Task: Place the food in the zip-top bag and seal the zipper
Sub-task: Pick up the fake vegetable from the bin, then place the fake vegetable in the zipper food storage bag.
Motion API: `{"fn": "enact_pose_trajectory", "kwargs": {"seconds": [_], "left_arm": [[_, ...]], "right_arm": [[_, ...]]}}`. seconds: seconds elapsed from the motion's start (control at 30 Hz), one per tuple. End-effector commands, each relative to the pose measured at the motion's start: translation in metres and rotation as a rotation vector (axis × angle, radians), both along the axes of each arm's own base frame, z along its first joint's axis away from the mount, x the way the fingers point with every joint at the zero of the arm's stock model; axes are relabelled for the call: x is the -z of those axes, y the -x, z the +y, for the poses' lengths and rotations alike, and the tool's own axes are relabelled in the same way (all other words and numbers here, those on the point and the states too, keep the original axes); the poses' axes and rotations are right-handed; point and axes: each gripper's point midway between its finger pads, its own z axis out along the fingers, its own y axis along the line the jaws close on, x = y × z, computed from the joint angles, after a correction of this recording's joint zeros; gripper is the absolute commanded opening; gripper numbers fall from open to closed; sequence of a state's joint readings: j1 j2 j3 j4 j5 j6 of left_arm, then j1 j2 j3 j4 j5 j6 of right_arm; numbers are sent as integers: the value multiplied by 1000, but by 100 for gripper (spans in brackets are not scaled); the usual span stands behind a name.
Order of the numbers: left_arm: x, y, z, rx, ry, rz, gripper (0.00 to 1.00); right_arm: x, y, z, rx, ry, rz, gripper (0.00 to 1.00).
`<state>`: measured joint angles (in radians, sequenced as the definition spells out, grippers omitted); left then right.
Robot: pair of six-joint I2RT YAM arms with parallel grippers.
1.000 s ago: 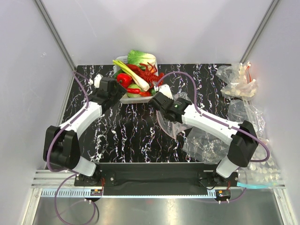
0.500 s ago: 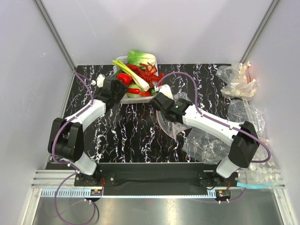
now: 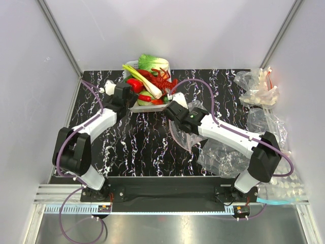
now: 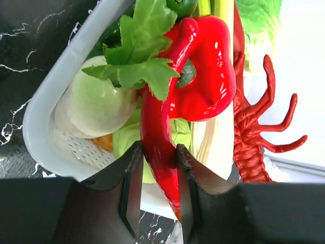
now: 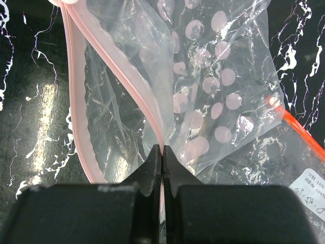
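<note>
The food is heaped in a white basket [image 4: 43, 122] at the back of the table: a red pepper [image 4: 208, 76], a red lobster [image 4: 254, 122], a leek [image 3: 144, 80], a cabbage [image 3: 152, 62] and other green pieces. My left gripper [image 4: 157, 152] is at the basket's near rim, with both fingers pressed against a red chili [image 4: 155, 122]. The zip-top bag [image 5: 213, 86], clear with pale dots, lies right of centre. Its mouth gapes, one lip of the pink zipper [image 5: 76, 101] curving away to the left. My right gripper [image 5: 162, 150] is shut on the other lip and holds it up.
Crumpled clear bags [image 3: 256, 89] lie along the right edge. Another clear bag [image 3: 223, 152] lies under the right arm, and one with a teal strip [image 3: 282, 195] sits at the near right. A bag with an orange-red strip [image 5: 299, 132] lies beside the dotted one.
My left gripper has moved right and forward into the basket, and its jaws have closed onto the red chili. The right arm has held still with the bag's lip.
</note>
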<state>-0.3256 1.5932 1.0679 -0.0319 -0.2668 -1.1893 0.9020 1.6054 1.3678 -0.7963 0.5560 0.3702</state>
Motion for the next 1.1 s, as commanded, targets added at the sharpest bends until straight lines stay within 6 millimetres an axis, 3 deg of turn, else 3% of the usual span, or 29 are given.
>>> {"fn": "enact_pose_trajectory", "kwargs": {"seconds": [0.0, 0.3, 0.53, 0.67, 0.83, 0.87, 1.0, 1.07], "left_arm": [[-29, -1, 9, -48, -13, -85, 26], [-54, 24, 23, -54, -40, -148, 26], [-99, 47, 40, -30, -135, -263, 25], [-112, 65, 39, 30, -174, -309, 25], [-132, 86, 4, 208, -119, -433, 19], [-124, 92, 0, 219, -114, -424, 19], [-123, 123, -36, 263, -71, -495, 19], [-122, 129, -40, 254, -58, -513, 18]], "right_arm": [[-19, -3, 0, 3, -56, -43, 0], [-19, -1, -1, 5, -69, -44, 0], [-15, -2, 3, -9, -59, -33, 0], [-17, -4, 9, -19, -71, -27, 0], [-25, -5, 19, -40, -107, -16, 0], [-24, -4, 22, -47, -115, -6, 0], [-25, -4, 29, -54, -133, 12, 0], [-26, -4, 33, -61, -146, 23, 0]]}}
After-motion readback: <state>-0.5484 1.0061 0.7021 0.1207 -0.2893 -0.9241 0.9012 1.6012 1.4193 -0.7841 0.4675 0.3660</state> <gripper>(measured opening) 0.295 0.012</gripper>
